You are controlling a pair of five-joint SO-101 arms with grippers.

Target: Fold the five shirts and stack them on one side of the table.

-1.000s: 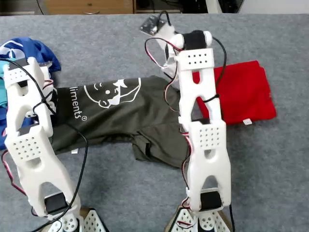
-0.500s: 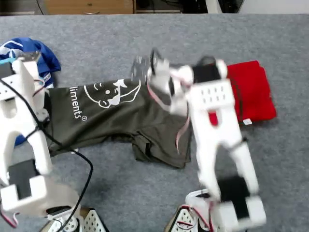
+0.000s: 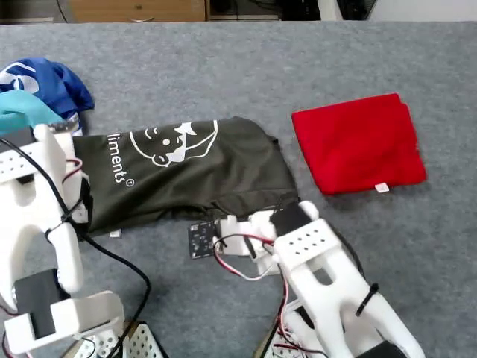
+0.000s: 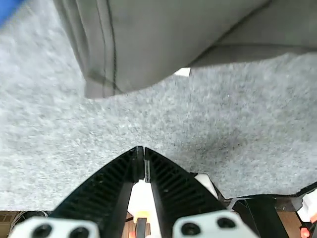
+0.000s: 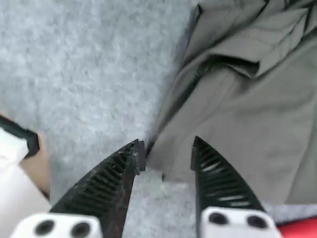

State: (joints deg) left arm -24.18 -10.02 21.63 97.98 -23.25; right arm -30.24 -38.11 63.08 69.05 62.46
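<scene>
Shirt (image 5: 247,109), olive: edge beside parted right fingers (image 5: 111,181); grey table (image 5: 89,64) alongside.

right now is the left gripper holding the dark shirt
No, the left gripper is shut on nothing above bare table, and the dark shirt lies apart, beyond its tips.

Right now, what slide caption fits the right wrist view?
Right pincer, open, hovers at the edge of the olive shirt on the grey table.
</scene>
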